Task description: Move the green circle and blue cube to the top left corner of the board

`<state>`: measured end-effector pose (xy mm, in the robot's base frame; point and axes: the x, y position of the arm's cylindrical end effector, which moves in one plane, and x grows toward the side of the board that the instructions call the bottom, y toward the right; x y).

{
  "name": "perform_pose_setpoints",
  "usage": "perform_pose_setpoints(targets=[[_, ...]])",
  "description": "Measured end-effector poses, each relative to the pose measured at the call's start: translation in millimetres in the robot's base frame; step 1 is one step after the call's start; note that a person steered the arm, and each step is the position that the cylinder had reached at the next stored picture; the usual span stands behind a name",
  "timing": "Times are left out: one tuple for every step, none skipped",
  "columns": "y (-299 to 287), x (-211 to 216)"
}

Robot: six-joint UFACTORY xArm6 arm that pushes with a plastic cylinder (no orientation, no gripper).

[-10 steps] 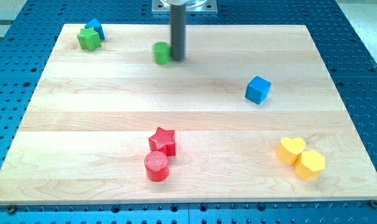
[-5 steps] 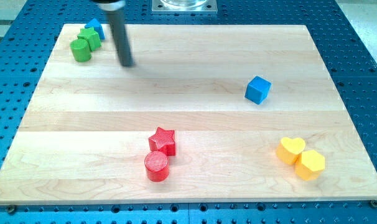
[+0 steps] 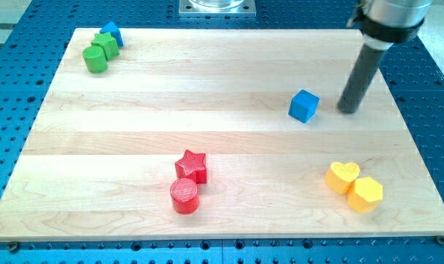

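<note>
The green circle [image 3: 95, 59] sits near the board's top left corner, touching a green star [image 3: 105, 45]. The blue cube [image 3: 303, 105] lies right of the board's middle, in its upper half. My tip [image 3: 347, 110] rests on the board just to the right of the blue cube, a small gap apart from it. The dark rod rises from the tip toward the view's top right.
A small blue block [image 3: 112, 32] sits behind the green star at the top left corner. A red star [image 3: 192, 166] and red circle [image 3: 185, 196] lie at bottom middle. A yellow heart [image 3: 343, 177] and yellow hexagon [image 3: 365, 194] lie at bottom right.
The green circle was pushed left to the top left corner beside the green star. My tip then swung across the board to the right side of the blue cube.
</note>
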<state>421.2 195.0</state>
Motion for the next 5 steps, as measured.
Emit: perform_pose_setpoints(targets=[[-96, 15], [-200, -10], [-167, 3], [-139, 19], [-110, -3]])
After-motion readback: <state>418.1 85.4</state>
